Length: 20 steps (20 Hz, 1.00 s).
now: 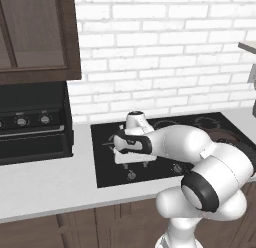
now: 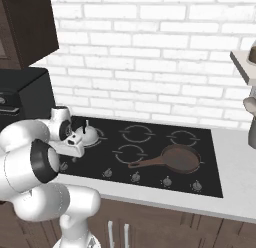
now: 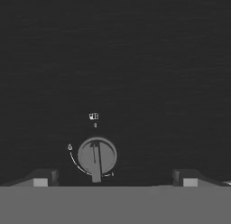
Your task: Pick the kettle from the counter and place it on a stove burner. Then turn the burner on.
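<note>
Silvery kettle (image 2: 88,134) sits on the back-left stove burner (image 2: 92,139). Gripper (image 3: 115,178) hangs open over a front-edge knob (image 3: 96,156). It should drop straight, pinch the ridge, then turn.

Claw (image 3: 115,178) low, apparently spread wide

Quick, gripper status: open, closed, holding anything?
Gripper: open, holding nothing; fingers spread wide either side of a stove knob, not touching it.

White arm (image 1: 200,157) low over black cooktop (image 1: 102,162) set in pale counter (image 1: 45,184).
</note>
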Tool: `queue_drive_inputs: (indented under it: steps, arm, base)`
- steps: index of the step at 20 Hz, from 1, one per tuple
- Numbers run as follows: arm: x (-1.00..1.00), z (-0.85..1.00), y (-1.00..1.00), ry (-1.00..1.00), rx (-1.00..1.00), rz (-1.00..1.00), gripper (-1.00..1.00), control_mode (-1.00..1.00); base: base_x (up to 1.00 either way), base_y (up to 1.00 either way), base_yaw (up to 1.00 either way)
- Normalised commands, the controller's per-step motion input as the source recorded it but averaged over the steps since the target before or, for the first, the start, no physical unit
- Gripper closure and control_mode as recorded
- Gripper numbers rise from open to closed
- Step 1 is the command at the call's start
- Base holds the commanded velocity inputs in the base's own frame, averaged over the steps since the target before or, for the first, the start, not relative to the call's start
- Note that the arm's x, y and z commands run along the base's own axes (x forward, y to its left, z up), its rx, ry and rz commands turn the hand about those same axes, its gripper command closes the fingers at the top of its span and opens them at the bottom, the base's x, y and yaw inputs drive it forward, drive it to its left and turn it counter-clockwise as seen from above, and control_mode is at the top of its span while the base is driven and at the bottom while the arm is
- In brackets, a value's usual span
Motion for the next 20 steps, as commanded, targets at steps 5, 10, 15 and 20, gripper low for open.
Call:
queue_drive_inputs:
  steps: [5, 10, 15, 20]
  arm:
    - [-0.01, -0.06, 0.00, 0.04, -0.02, 0.00, -1.00, -1.00]
    - [0.00, -0.32, 0.00, 0.00, 0.00, 0.00, -1.00, -1.00]
    - [-0.01, -0.24, 0.00, 0.00, 0.00, 0.00, -1.00, -1.00]
    - [-0.08, -0.14, 0.00, 0.00, 0.00, 0.00, -1.00, -1.00]
  base:
    - [0.00, 0.00, 0.00]
    - [0.00, 0.00, 0.00]
    - [0.00, 0.00, 0.00]
    - [0.00, 0.00, 0.00]
